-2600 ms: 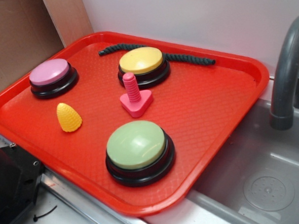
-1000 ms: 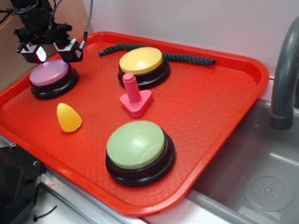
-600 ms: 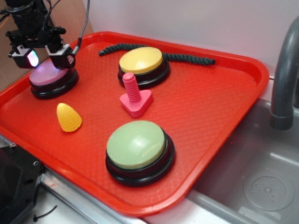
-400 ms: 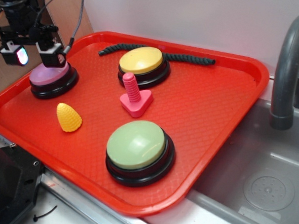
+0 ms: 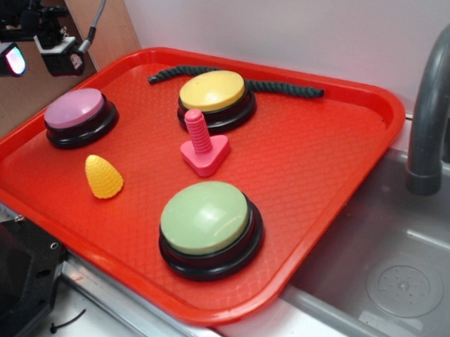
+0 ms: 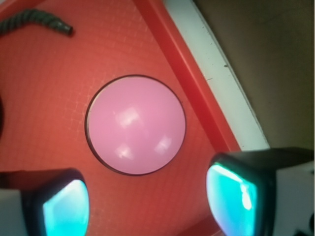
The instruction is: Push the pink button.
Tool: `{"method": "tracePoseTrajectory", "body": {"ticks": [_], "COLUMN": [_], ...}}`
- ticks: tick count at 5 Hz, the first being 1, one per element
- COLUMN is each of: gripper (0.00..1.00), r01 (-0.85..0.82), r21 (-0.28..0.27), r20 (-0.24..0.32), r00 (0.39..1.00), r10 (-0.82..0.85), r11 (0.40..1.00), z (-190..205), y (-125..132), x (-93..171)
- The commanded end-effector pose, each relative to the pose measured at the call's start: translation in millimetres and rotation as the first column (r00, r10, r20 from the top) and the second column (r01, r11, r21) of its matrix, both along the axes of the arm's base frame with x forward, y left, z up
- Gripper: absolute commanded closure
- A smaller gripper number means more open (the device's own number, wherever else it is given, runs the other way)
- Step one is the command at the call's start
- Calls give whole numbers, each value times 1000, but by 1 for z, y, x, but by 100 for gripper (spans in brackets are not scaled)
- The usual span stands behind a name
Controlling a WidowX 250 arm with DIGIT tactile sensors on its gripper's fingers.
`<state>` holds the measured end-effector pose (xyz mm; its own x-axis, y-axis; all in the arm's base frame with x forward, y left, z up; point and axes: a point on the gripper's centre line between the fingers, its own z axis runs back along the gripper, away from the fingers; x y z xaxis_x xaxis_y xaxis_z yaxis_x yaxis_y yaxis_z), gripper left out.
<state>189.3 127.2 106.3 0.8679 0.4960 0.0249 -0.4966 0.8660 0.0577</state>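
The pink button sits on its black base at the far left of the red tray. My gripper hangs in the air above and to the left of it, well clear of the cap, fingers spread wide and empty. From the wrist view the pink button fills the middle of the frame, with my gripper open below it and nothing between the two glowing pads.
On the tray also stand a yellow-topped button, a green-topped button, a pink bolt toy, a yellow corn toy and a dark rope. A sink and grey faucet lie to the right.
My gripper came down into view by the pink button, then moved to the left. It stayed open throughout.
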Motion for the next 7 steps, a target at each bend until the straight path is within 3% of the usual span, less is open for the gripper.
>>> {"method": "tracePoseTrajectory", "body": {"ticks": [1, 5, 7], "gripper": [0, 0, 0], "r01": [-3, 35, 47], "r21": [71, 69, 103], "r20": [64, 107, 119], "r00": [998, 993, 991], "r10": [-2, -42, -60], "r11": [997, 997, 994], "z": [35, 60, 69], "y": [6, -2, -12], "x": [0, -2, -3]}}
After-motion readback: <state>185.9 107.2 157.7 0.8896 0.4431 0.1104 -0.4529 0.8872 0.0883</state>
